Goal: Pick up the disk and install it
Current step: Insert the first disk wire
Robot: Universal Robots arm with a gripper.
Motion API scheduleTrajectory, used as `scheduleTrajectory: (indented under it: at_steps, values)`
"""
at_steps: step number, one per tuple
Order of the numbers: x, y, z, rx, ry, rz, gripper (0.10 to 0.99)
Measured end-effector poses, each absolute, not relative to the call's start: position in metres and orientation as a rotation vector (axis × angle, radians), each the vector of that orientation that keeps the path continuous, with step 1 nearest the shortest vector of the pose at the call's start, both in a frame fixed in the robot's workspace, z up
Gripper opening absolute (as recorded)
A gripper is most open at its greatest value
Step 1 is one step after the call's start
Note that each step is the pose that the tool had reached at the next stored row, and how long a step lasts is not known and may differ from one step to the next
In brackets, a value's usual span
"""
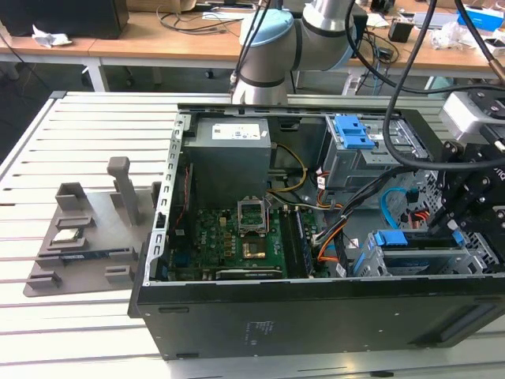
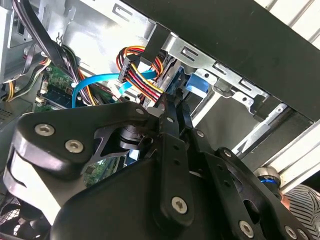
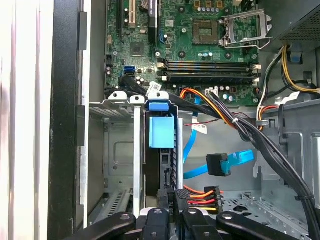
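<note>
Inside the open computer case (image 1: 316, 300) your gripper (image 3: 172, 197) sits closed and empty by the disk (image 3: 162, 131), and loose wires (image 3: 220, 107) nearby could snag it.

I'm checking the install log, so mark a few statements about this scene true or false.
1. The case is open. True.
2. A cooler covers the CPU socket. False: the socket is bare.
3. The disk stands edge-on in the cage, by the gripper. True.
4. The grey fixture lies at the exterior view's right of the case. False: it lies at its left.
5. The blue cable is plugged into the disk. False: its connector hangs free.
</note>
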State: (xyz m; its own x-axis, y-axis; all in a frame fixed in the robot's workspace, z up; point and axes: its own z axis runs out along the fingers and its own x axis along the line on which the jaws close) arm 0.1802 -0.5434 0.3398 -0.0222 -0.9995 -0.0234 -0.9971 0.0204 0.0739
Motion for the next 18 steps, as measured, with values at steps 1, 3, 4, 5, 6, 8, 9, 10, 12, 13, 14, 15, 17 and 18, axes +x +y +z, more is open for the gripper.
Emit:
scheduleTrajectory:
  at_steps: [1, 3, 4, 5, 6, 8, 9, 10, 12, 13, 14, 15, 17, 18]
  values:
    - [0.180, -0.543, 0.339, 2.172, -2.219, -0.108, 0.169]
    - [0.180, -0.543, 0.336, 2.172, -2.218, -0.107, 0.169]
    - [0.180, -0.543, 0.336, 2.172, -2.218, -0.107, 0.169]
    - [0.180, -0.543, 0.336, 2.172, -2.218, -0.107, 0.169]
    - [0.180, -0.543, 0.336, 2.172, -2.219, -0.107, 0.169]
    - [0.180, -0.543, 0.335, 2.172, -2.219, -0.108, 0.180]
    - [0.180, -0.543, 0.335, 2.172, -2.219, -0.108, 0.180]
    - [0.180, -0.543, 0.336, 2.172, -2.219, -0.107, 0.243]
    - [0.180, -0.542, 0.347, 2.172, -2.219, -0.107, 0.243]
    - [0.180, -0.540, 0.351, 2.172, -2.219, -0.108, 0.243]
    - [0.180, -0.538, 0.353, 2.172, -2.219, -0.107, 0.243]
    - [0.180, -0.536, 0.357, 2.172, -2.219, -0.107, 0.243]
    - [0.180, -0.530, 0.366, 2.172, -2.219, -0.107, 0.165]
    - [0.180, -0.530, 0.370, 2.172, -2.219, -0.107, 0.106]
